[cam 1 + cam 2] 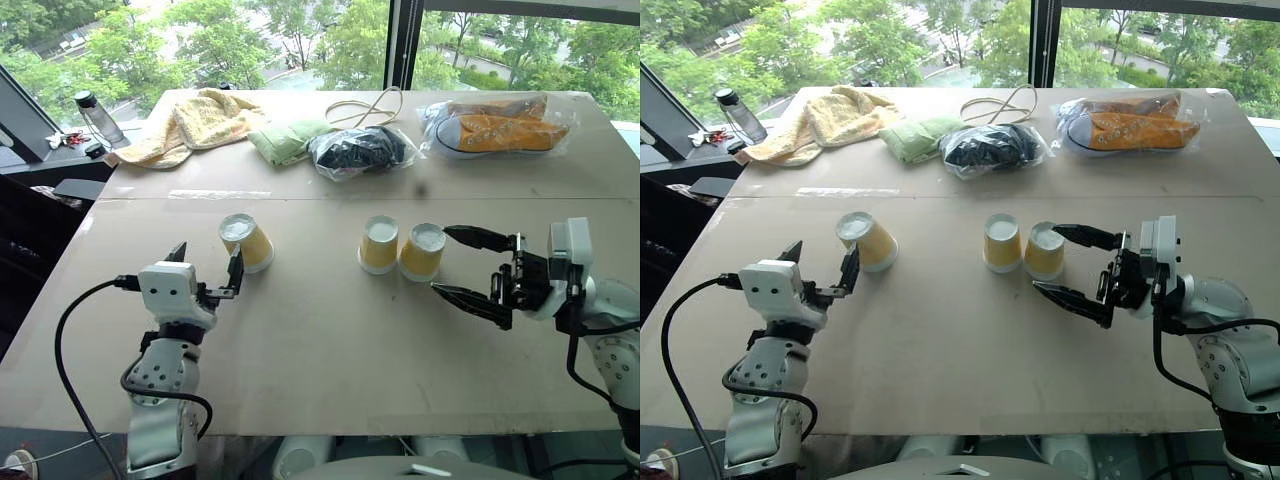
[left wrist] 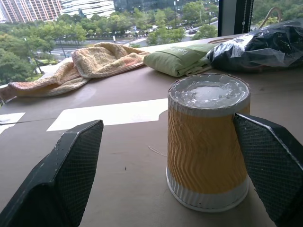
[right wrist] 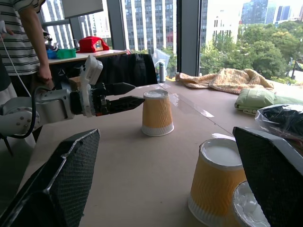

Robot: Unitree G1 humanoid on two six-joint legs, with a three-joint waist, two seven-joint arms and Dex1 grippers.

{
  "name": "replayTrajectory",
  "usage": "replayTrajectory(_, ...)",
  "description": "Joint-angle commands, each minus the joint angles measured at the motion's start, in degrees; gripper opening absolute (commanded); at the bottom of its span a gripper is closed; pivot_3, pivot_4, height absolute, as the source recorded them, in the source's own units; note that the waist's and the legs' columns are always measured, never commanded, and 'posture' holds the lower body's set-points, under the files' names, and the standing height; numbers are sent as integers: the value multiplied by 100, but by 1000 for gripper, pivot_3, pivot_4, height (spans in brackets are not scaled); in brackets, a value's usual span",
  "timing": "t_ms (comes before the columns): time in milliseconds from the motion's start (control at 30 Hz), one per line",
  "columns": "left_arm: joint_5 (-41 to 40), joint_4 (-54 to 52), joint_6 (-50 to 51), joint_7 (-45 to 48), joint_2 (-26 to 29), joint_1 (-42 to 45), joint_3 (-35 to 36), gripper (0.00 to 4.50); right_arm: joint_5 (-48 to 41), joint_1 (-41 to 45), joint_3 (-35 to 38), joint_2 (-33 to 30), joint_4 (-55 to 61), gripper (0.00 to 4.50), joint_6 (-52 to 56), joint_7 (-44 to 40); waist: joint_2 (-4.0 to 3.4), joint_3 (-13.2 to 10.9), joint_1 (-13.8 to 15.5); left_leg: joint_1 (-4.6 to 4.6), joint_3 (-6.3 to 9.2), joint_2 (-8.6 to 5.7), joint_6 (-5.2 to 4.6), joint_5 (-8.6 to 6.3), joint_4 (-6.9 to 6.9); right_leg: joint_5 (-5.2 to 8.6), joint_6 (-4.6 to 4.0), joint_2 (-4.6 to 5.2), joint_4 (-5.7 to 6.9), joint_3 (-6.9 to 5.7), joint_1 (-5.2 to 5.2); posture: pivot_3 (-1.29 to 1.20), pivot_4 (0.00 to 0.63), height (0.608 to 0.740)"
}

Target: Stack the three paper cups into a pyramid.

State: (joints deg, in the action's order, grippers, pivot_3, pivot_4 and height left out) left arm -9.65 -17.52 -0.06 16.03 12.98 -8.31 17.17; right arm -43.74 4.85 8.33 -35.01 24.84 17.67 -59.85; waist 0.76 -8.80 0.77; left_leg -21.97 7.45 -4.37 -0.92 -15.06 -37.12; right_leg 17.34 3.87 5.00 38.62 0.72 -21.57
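Three yellow paper cups stand upside down on the brown table (image 1: 320, 350). One cup (image 1: 246, 241) is alone on the left. The other two, a middle cup (image 1: 379, 243) and a right cup (image 1: 422, 250), stand side by side and almost touch. My left gripper (image 1: 207, 262) is open just short of the lone cup (image 2: 208, 142), which stands near the right finger (image 2: 274, 170). My right gripper (image 1: 441, 260) is open and points leftward, its fingertips beside the right cup. Neither gripper holds anything.
Along the table's far side lie a yellow towel (image 1: 190, 122), a green cloth (image 1: 285, 138), a black bagged bundle (image 1: 360, 150), bagged orange shoes (image 1: 500, 125) and a looped cord (image 1: 370, 105). A water bottle (image 1: 97, 117) stands far left. A person (image 3: 23, 42) stands to the left of the table.
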Motion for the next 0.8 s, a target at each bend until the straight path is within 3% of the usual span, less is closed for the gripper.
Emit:
replayTrajectory(33, -175, 46, -25, 181, 139, 163, -92, 4500, -18, -75, 149, 48, 88, 4444, -202, -44, 0, 0, 0, 0, 0, 0, 1, 0, 0, 0, 0, 0, 0, 0, 0, 0, 150, 734)
replayTrajectory(667, -338, 823, 19, 354, 279, 1050, -244, 4500, -14, -325, 140, 204, 171, 4444, -518, -14, 0, 0, -3, 0, 1, 1, 10, 6, -1, -1, 1, 0, 0, 0, 0, 0, 150, 734)
replayTrajectory(800, -363, 880, -11, 377, 244, 1073, -283, 3550, -49, -338, 153, 221, 175, 4500, -556, -21, 0, 0, -7, 1, -2, 1, 10, 6, -1, -1, 1, 1, 0, 4, 0, 0, 150, 734)
